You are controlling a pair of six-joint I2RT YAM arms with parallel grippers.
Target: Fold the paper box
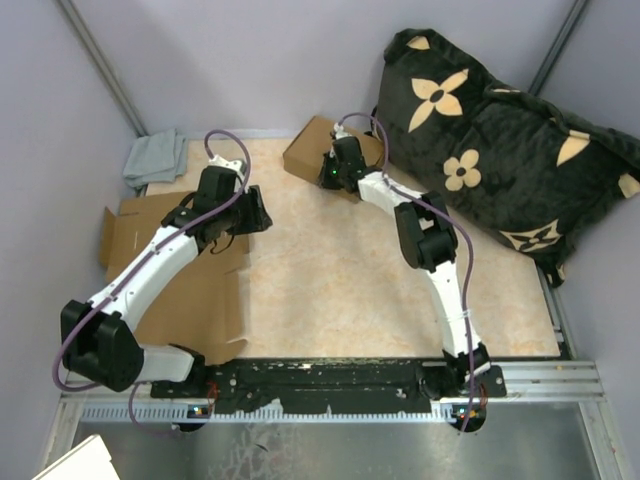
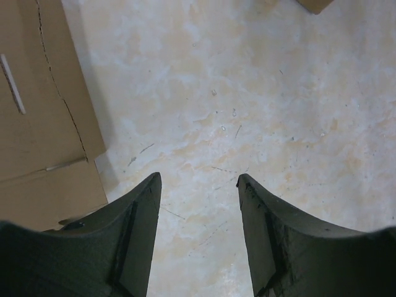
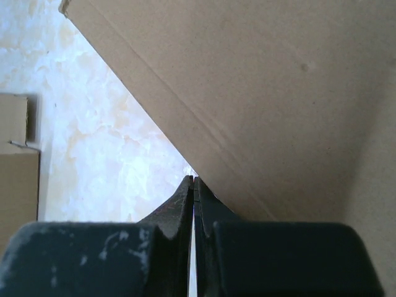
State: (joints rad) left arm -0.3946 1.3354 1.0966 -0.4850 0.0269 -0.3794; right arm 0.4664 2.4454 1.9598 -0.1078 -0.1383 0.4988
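A brown paper box point(image 1: 312, 146), closed into a block, stands at the back of the beige table. Its side fills the right wrist view point(image 3: 260, 86). My right gripper point(image 1: 334, 172) is shut with nothing between its jaws. In the right wrist view the right gripper point(image 3: 194, 180) has its tips against the box's lower edge. A flat, unfolded cardboard sheet point(image 1: 200, 290) lies at the table's left, also seen in the left wrist view point(image 2: 37, 124). My left gripper point(image 1: 258, 213) hangs just right of that sheet. The left gripper point(image 2: 198, 179) is open over bare table, holding nothing.
A grey cloth point(image 1: 155, 158) lies bunched at the back left corner. A large black cushion with tan flowers point(image 1: 500, 150) leans along the right side. A black base rail point(image 1: 330, 378) runs along the near edge.
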